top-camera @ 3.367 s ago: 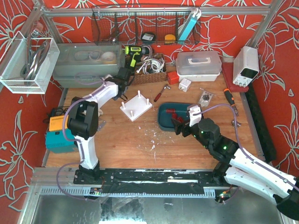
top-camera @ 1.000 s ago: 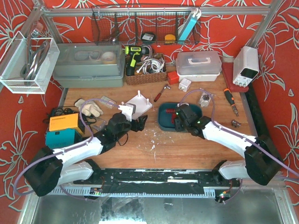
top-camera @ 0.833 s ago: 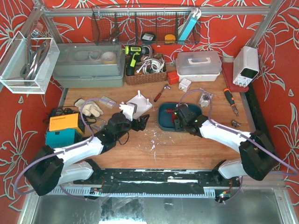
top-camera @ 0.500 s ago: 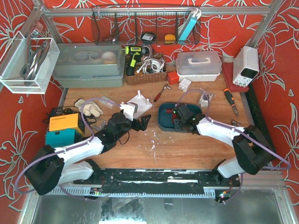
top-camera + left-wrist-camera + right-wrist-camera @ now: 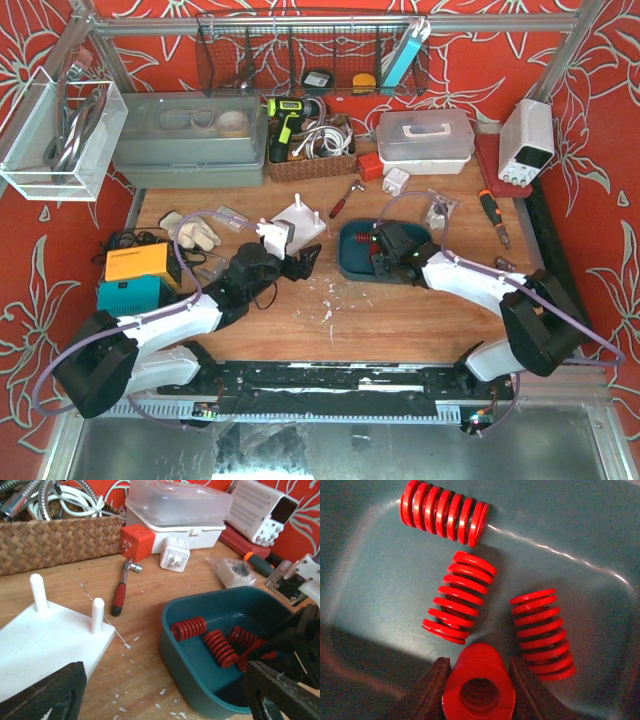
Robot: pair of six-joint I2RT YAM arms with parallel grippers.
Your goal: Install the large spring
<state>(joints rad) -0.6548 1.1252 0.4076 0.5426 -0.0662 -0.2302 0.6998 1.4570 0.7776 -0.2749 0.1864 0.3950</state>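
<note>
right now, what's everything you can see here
tray: one, teal, mid table
springs: four, red, three loose in tray, one gripped
peg board: one, white, left of tray
bin: one, grey, back left
box: one, clear, back
power supply: one, white, back right
basket: one, brown, back centre
tool: one, red handle, behind tray
cube: one, red, by box
plug: one, white, by cube
left gripper: one, black, open, by peg board
right gripper: one, black, shut on spring in tray
</note>
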